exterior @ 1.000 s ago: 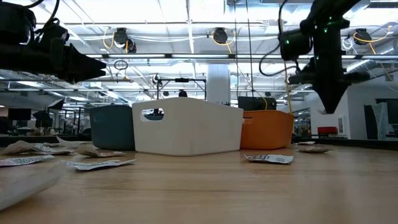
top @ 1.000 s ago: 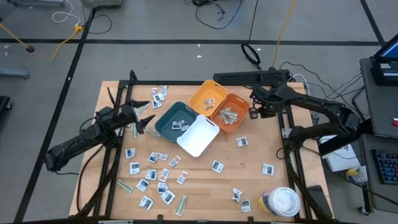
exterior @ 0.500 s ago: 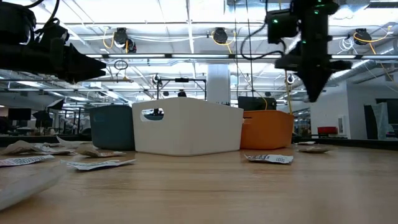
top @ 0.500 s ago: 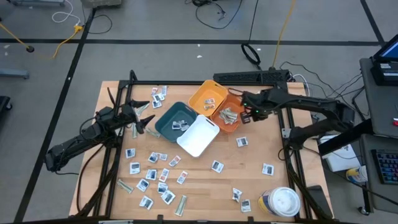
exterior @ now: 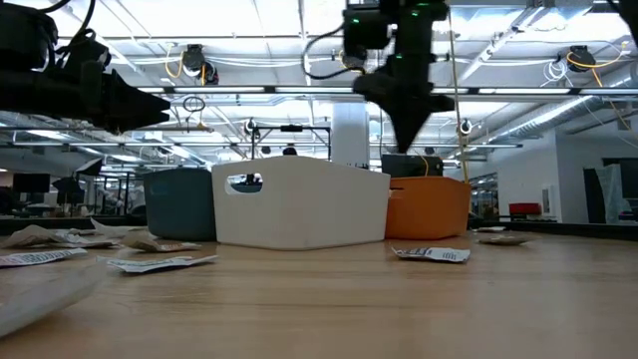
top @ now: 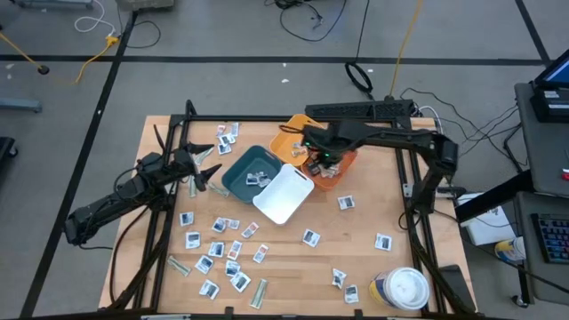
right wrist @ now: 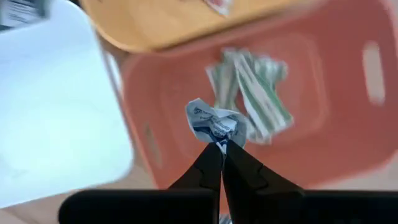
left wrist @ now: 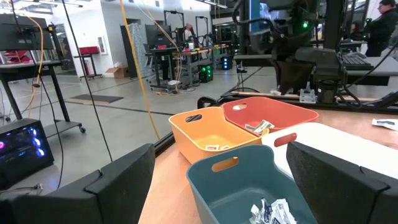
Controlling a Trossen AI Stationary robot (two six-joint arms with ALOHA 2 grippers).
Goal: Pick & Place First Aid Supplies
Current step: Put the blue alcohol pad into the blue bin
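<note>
Packet [right wrist: 215, 122] pinched in the right gripper [right wrist: 221, 149], fingertips closed on its lower edge, hanging directly above the orange bin [right wrist: 348, 134] beside the white bin [right wrist: 56, 118]. It's crumpled, white with blue print. Below lie grey-green strips [right wrist: 258, 87]. My read: the drop is further left, in the teal bin. Left gripper [top: 203, 165] waits spread wide, empty, near the teal bin [top: 240, 180].

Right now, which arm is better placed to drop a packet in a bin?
Right. Its gripper is shut on a crumpled packet directly over the orange bin. The left gripper hangs open and empty near the teal bin.
</note>
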